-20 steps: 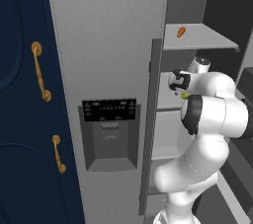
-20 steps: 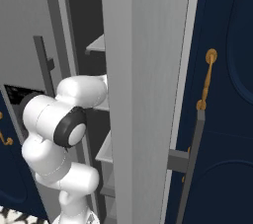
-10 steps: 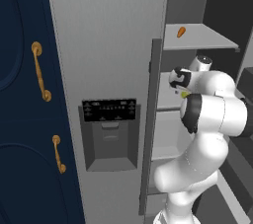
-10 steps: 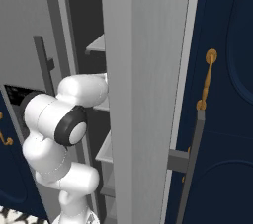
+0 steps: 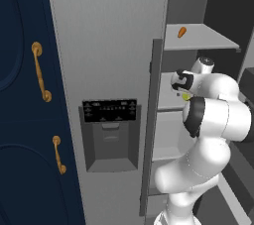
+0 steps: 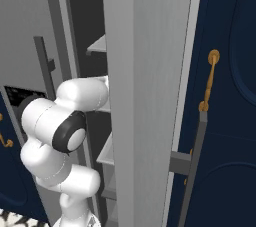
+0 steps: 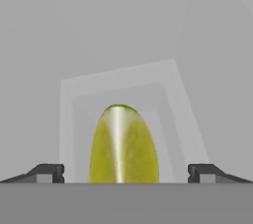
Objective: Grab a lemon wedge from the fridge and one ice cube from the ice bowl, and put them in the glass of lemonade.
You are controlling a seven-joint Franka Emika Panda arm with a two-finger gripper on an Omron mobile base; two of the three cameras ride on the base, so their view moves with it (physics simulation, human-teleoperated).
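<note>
My gripper is spread wide, its two dark tips standing either side of the small yellow-green lemon wedge, which lies on a pale grey shelf inside the tall grey two-door fridge. I hold nothing yet. If I close off-centre, the rounded, slick wedge could squirt sideways; the closed door's long handle stands close beside my arm.

Probably a kitchen: fridge between navy cabinets.
</note>
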